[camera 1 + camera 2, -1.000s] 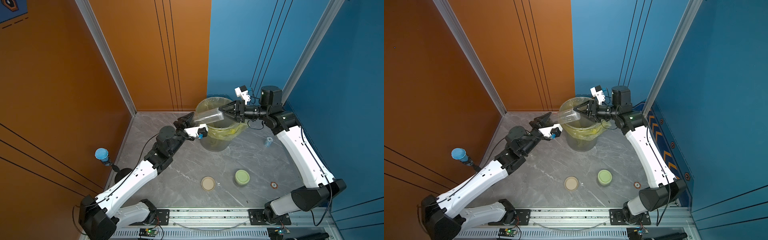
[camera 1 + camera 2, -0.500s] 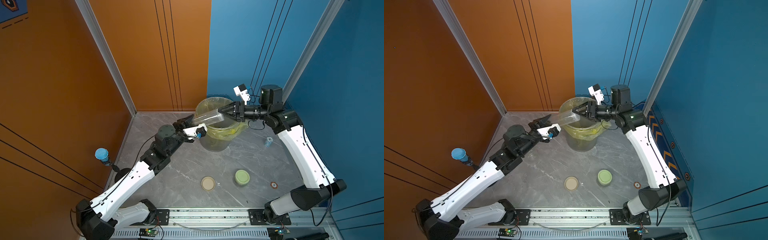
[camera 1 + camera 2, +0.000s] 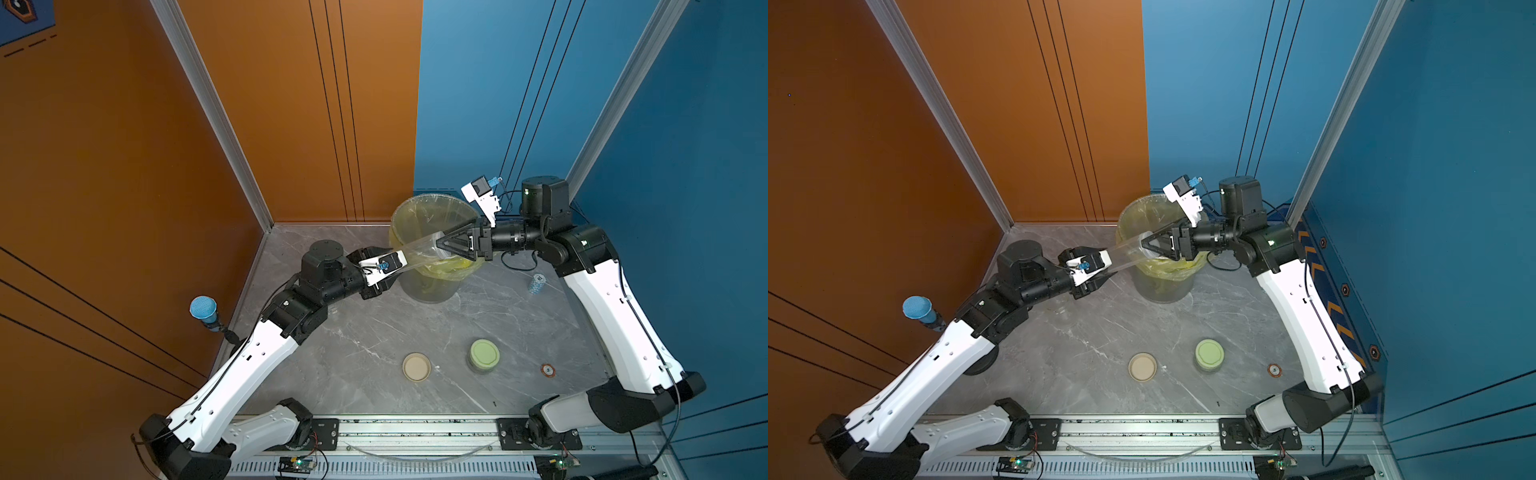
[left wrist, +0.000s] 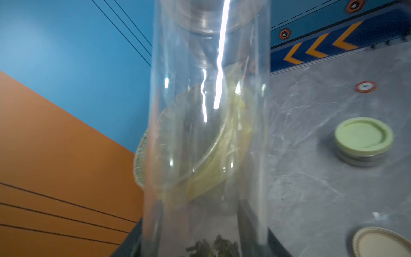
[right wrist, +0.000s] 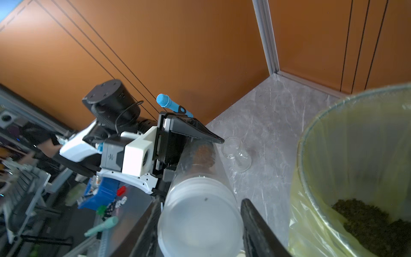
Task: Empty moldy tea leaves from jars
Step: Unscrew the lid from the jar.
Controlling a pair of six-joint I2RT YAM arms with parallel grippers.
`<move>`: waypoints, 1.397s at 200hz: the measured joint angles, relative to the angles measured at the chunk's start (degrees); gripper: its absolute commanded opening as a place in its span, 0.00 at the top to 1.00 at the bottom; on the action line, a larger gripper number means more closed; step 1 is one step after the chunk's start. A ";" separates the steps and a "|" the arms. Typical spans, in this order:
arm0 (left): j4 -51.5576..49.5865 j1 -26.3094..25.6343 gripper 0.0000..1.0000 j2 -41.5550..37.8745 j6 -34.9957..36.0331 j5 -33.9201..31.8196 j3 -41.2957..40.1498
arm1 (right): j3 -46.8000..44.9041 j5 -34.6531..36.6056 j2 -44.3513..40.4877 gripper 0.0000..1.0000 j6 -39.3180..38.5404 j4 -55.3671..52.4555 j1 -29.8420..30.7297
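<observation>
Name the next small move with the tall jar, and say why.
Probably the right end effector should twist the whitish lid off: it is shut on that lid near the bin, the left end effector holds the tall jar by its base, and the tea leaves sit inside.

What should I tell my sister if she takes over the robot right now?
Left gripper: shut on the base end of the tall jar, held nearly sideways.
Right gripper: shut on its whitish lid, over the bin; the lid is not off yet.
Tea leaves sit at the jar's base end; more lie in the bin.
Done: the wide jar stands open and looks empty, with its beige lid lying apart.
Left: take this lid off and tip the leaves in, then empty the short green-lidded jar, which is closed.
</observation>
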 measured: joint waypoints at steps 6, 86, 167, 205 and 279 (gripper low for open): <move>-0.98 0.55 0.69 0.00 -1.14 2.80 0.44 | -0.61 0.52 -1.07 0.83 -2.27 0.09 0.52; -4.46 8.41 0.70 2.27 -16.41 31.34 2.71 | -3.45 -2.89 -4.44 0.72 -19.02 3.76 2.01; 1.03 8.81 0.71 1.38 -17.14 20.24 3.85 | -4.98 -1.44 -2.95 0.00 -15.82 1.53 0.70; 3.89 5.20 0.70 0.85 -11.98 10.73 2.23 | -6.64 -2.12 -3.04 0.00 -1.16 7.10 -3.06; 13.94 -3.91 0.71 0.48 6.73 -13.42 -4.09 | -6.62 -2.71 0.46 0.00 32.87 14.51 -6.80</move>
